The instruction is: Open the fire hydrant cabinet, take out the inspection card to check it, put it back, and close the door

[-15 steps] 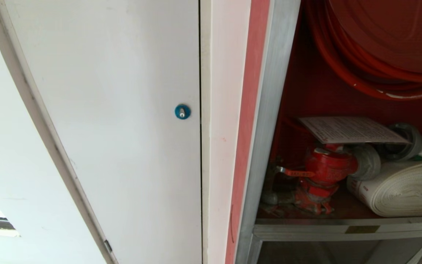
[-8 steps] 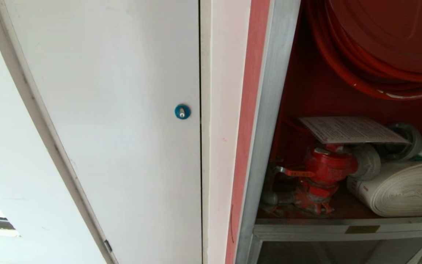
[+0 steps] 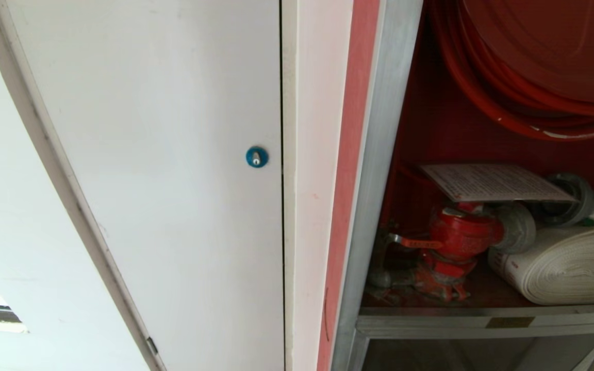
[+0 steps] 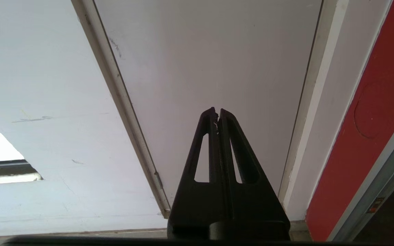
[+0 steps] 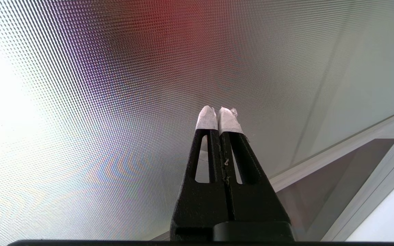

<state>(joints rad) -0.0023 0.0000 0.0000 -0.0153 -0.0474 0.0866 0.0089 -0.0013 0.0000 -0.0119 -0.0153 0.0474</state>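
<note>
The fire hydrant cabinet point(image 3: 379, 154) stands open at the right of the head view, silver-framed and red inside. The inspection card point(image 3: 493, 183), a white printed sheet, lies flat on top of the red valve point(image 3: 457, 237), beside the white rolled hose point(image 3: 570, 263) and below the red hose reel point(image 3: 534, 67). Neither gripper shows in the head view. My left gripper point(image 4: 217, 111) is shut and empty, pointing at the white panel door point(image 4: 210, 51). My right gripper point(image 5: 218, 111), with white-taped tips, is shut and empty in front of a dot-patterned glass pane point(image 5: 97, 85). I cannot tell whether that pane is the door.
A plain white panel door point(image 3: 173, 154) with a blue round lock point(image 3: 256, 156) fills the left and middle of the head view. A pale wall strip point(image 3: 312, 180) separates it from the cabinet's frame. A silver shelf rail point(image 3: 482, 319) runs under the valve and hose.
</note>
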